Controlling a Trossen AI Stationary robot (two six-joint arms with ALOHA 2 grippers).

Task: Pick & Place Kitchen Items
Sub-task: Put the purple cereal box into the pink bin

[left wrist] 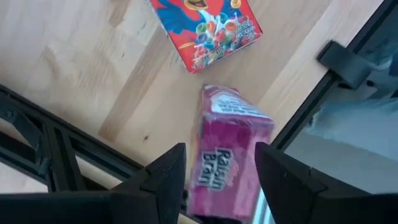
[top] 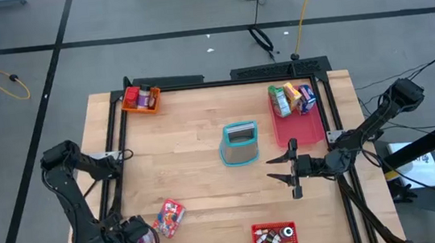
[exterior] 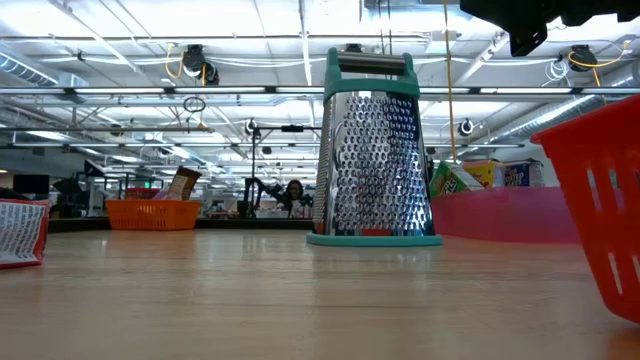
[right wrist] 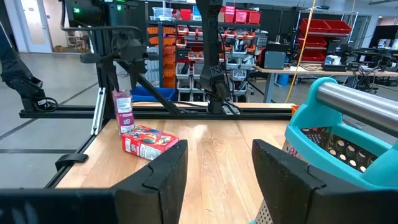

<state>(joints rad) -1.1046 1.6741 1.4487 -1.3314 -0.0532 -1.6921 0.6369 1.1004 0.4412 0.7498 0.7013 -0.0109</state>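
Observation:
My left gripper stands at the table's near left corner, pointing down and shut on a pink Raisin Bran box, which also shows upright in the right wrist view. A red cereal box lies flat on the table just beside it. My right gripper hangs open and level at the right, pointing toward the table's left, with nothing between its fingers. A steel grater with teal trim stands upright on its base at the table's middle. My left gripper pinches the pink box between its two fingers, one on each of the two opposite long sides, near the box's upper end. The fingers come from above, pointing down. The box hangs upright below them over the table's near left edge.
A flat pink tray with several upright packets lies at the far right. An orange bin sits at the far left corner, and a red bin of small bottles at the near edge. Black frame rails run along the table's sides.

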